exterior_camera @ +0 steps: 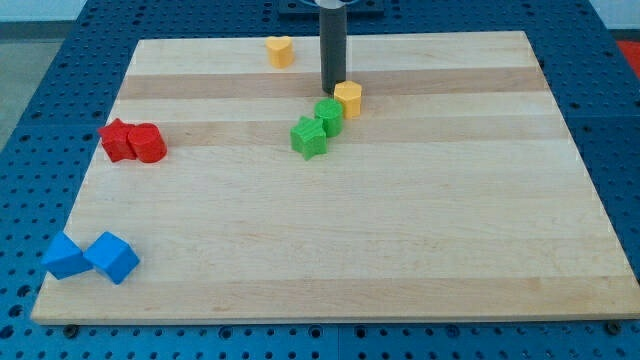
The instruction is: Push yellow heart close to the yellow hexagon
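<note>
Two blue blocks [90, 256] are sitting farthest from me; my tip [331, 90], fingerless, is touching the yellow hexagon's [348, 99] left, the yellow heart [280, 50] lying well apart.

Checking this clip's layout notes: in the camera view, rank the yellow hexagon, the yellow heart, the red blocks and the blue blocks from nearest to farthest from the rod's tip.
From my tip:
1. Yellow hexagon, right beside it on the view's right.
2. Yellow heart, toward the view's top left.
3. Red blocks, a touching pair far toward the view's left.
4. Blue blocks, a pair at the view's bottom left corner.
</note>
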Robot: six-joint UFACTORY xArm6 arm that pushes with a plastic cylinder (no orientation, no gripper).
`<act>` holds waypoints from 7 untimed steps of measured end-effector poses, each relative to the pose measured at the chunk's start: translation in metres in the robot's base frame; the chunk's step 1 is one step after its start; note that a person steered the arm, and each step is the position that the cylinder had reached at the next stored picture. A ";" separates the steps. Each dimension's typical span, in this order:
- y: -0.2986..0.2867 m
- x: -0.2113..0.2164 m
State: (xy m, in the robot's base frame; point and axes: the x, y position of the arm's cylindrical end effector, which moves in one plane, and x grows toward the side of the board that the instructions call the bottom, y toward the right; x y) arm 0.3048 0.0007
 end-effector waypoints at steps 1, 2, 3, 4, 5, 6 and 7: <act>0.000 -0.027; -0.010 -0.039; -0.089 -0.018; -0.150 -0.021; -0.162 -0.062; -0.155 -0.100; -0.128 -0.097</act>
State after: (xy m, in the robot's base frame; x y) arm 0.2083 -0.1274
